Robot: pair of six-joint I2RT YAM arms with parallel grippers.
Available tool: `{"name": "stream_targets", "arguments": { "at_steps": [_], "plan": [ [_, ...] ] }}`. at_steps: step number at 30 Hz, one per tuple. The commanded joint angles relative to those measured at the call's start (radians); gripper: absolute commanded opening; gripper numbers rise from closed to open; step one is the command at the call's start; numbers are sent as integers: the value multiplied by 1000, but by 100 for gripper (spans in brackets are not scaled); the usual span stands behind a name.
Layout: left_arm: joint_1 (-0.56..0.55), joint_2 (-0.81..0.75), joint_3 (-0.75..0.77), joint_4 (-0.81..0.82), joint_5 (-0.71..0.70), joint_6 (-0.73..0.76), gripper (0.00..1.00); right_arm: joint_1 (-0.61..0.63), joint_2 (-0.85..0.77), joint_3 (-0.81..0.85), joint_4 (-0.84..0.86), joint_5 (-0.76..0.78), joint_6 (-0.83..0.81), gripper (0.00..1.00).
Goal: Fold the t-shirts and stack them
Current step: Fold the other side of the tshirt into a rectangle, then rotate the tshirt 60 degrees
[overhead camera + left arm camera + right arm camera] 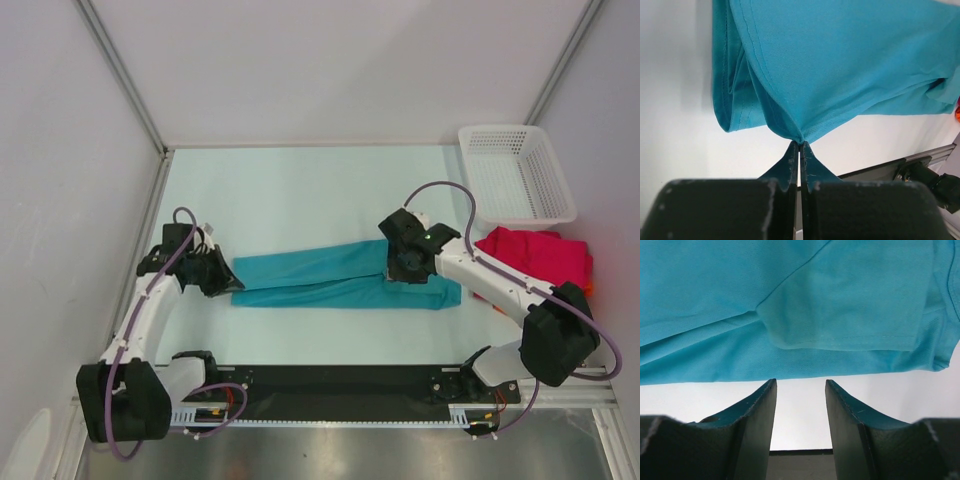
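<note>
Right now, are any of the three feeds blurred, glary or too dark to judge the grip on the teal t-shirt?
Top external view: even light, soft shadows, the teal cloth short-sleeved t-shirt sharp. Left wrist view: stitching crisp where the left tool pinches the shirt's edge, tool body blurred, table washed out white. Right wrist view: cloth sharp, the open right tool soft near the bottom edge.

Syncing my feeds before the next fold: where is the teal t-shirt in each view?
Top external: teal t-shirt mid-table, stretched left to right.
Left wrist: upper frame, edge pinched by left fingers.
Right wrist: upper half, above open right fingers.
Shared landmark: pale table.
</note>
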Motion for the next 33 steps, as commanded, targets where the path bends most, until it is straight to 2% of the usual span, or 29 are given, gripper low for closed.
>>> {"name": "stream_targets", "arguments": {
  "at_steps": [1, 4, 7, 8, 10, 11, 13, 15, 21, 24, 33],
  "plan": [
    [-2, -62, -13, -48, -42, 13, 1, -20, -44, -10, -3, -1, -32, 49],
    [-4, -74, -22, -56, -51, 6, 3, -32, -51, -20, 0, -8, -44, 49],
    [-4, -70, -25, -64, -42, 3, 13, -43, -65, -30, 1, -16, -53, 49],
    [-4, -71, -28, -65, -42, 4, 28, -46, -76, -32, 1, -16, -55, 49],
    [-4, -80, -32, -68, -45, 1, 46, -55, -85, -44, 3, -22, -61, 49],
    [-5, -83, -32, -67, -51, -2, 59, -65, -88, -47, 6, -24, -62, 49],
    [-4, -88, -27, -71, -55, -10, 67, -74, -94, -52, 8, -30, -68, 49],
    [-4, -85, -9, -71, -63, -14, 70, -83, -94, -52, 14, -36, -72, 49],
    [-4, -13, 71, -16, -31, -42, 71, -162, -39, -23, 73, -76, -93, 50],
    [-8, 36, 88, 17, 18, -50, 71, -228, 39, 2, 132, -136, -107, 50],
    [-11, 16, 68, 25, 73, -16, 71, -310, 298, 141, 150, -111, -82, 52]
  ]
}}
